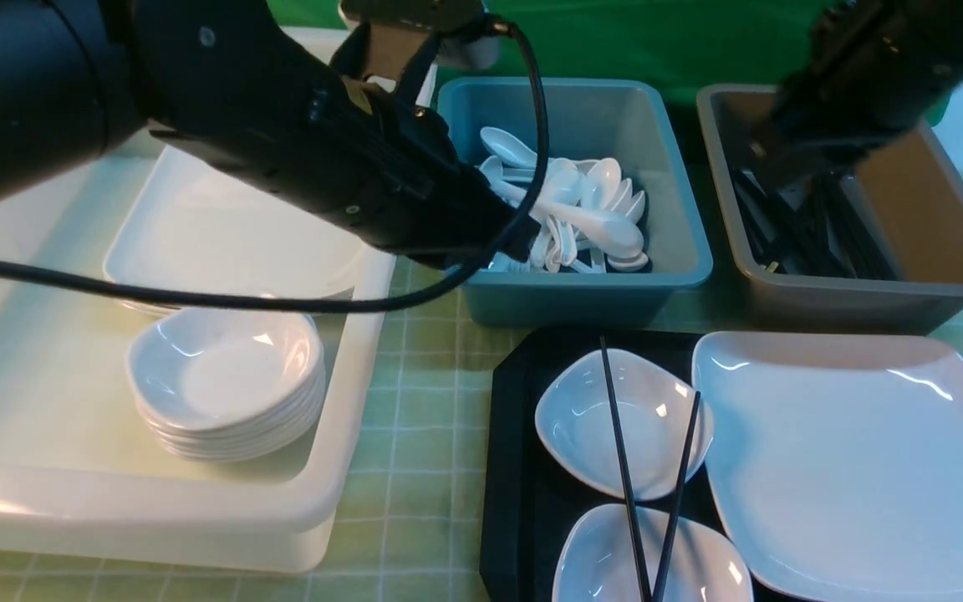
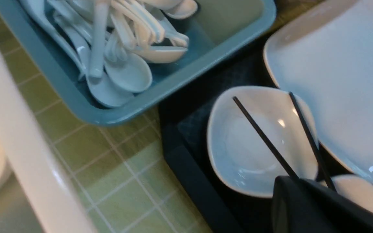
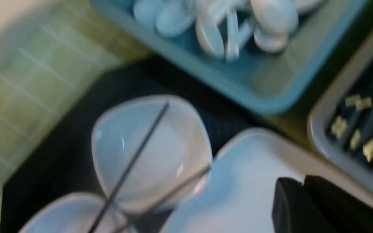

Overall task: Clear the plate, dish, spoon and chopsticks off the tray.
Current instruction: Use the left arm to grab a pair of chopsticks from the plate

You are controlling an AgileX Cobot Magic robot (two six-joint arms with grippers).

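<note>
The black tray lies front right. On it are the large square white plate and two small white dishes. The two black chopsticks lie across both dishes. I see no spoon on the tray; white spoons are piled in the blue bin. My left gripper is shut and empty, hanging near the blue bin's front edge above the tray's far left corner. My right gripper is nearly shut and empty, high above the plate's far edge beside the brown bin.
The blue bin stands behind the tray and the brown bin, holding black chopsticks, to its right. A big white bin on the left holds square plates and a stack of dishes. A green checked cloth covers the table.
</note>
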